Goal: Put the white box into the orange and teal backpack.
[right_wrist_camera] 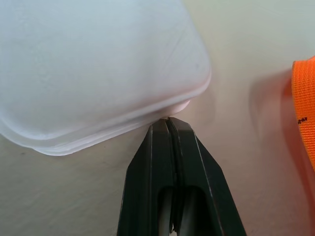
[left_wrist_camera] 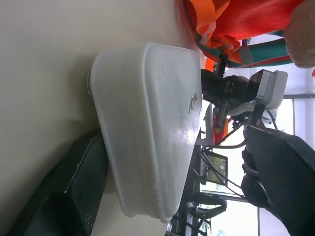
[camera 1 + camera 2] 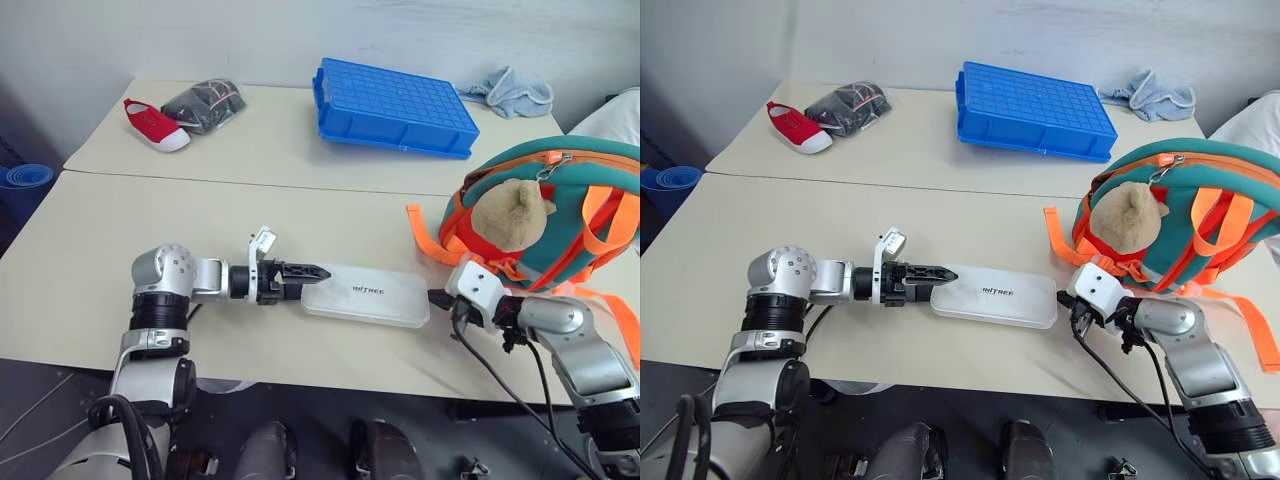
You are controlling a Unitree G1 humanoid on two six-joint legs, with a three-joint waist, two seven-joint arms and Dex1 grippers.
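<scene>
The white box (image 3: 365, 293) lies flat on the near table, long side running left to right, dark lettering on its lid. My left gripper (image 3: 305, 271) is at its left end and open; in the left wrist view one black finger (image 2: 83, 177) stands on each side of the box (image 2: 147, 123), without clamping it. My right gripper (image 1: 167, 120) is shut, its tips touching the rim at the box's right end (image 1: 88, 69). The orange and teal backpack (image 3: 570, 200) stands at the right, just behind the right gripper, with a tan plush toy (image 3: 510, 215) on its front.
On the far table lie a blue gridded tray (image 3: 395, 105), a red shoe (image 3: 155, 125), a dark bagged item (image 3: 205, 105) and a grey-blue cloth (image 3: 510, 92). Orange straps (image 3: 425, 240) trail from the backpack onto the table. A black cable hangs from my right wrist.
</scene>
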